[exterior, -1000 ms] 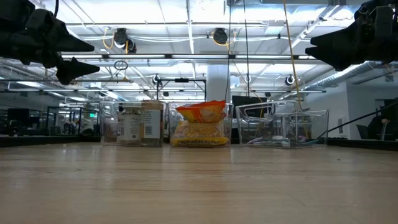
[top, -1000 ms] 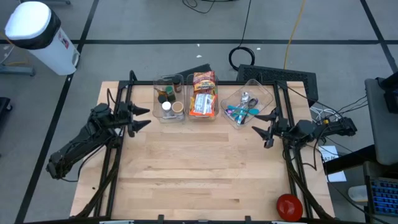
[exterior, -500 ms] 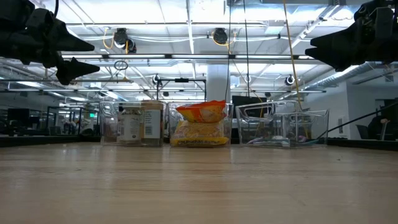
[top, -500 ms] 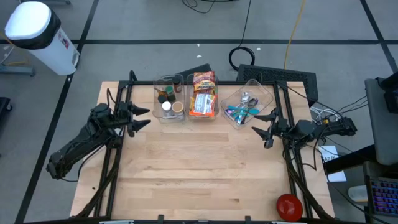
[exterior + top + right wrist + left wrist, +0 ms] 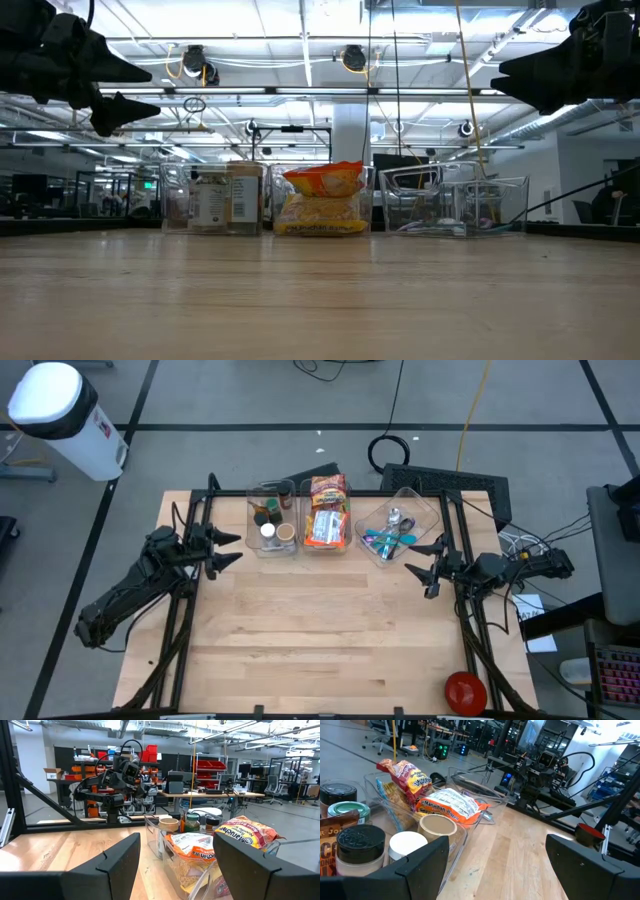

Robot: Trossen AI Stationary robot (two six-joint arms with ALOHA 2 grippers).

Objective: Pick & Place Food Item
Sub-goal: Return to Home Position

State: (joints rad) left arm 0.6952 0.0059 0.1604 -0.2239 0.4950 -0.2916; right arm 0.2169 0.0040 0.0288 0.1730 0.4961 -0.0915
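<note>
The pale wooden worktop (image 5: 300, 630) carries three clear bins in a row along its far edge: the left bin (image 5: 270, 490), the middle bin (image 5: 302, 520) and, skewed toward the far right corner, the right bin (image 5: 428, 512). A red round object (image 5: 463, 690) sits at the near right corner.

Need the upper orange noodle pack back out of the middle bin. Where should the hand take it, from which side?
Probably the raised end of the noodle pack: it tilts up to about the rim of the middle bin, a free edge. Come straight down, since clear walls close every side.
</note>
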